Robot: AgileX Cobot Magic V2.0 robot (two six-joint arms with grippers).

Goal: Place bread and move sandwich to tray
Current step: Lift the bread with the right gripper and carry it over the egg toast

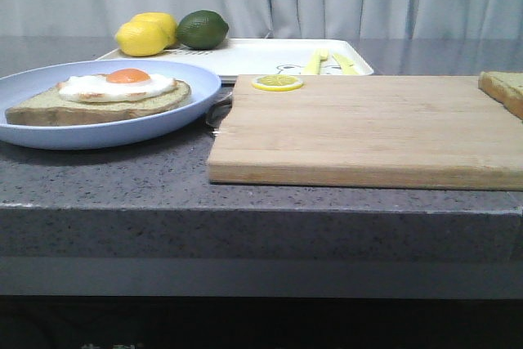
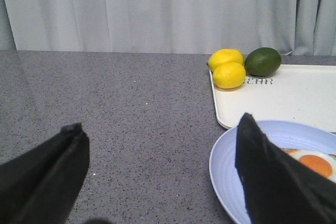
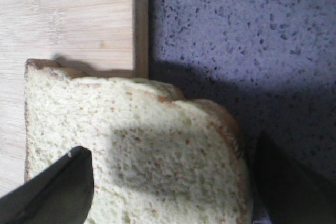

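- Step in hand (judged): approach to the bread (image 3: 136, 150), ahead of placing it on the egg-topped slice (image 1: 98, 104).
- Right gripper (image 3: 168, 192): jaws spread wide, nothing held. One finger (image 3: 52, 192) lies over the bread's face; the other sits just outside the crust.
- Bread location: directly beneath the right gripper, on the corner of the cutting board (image 1: 368, 132), overhanging its edge onto the countertop (image 3: 236, 40).
- Bread orientation: lies flat, broad face up. Its long axis cannot be told, since the slice is cut off in every view.
- Next move calls for: descent until both fingers flank the crust edges, then closure.
- Left gripper (image 2: 160, 182): jaws wide apart, empty, beside the plate (image 2: 226, 166); the tray (image 2: 294, 98) lies beyond it.
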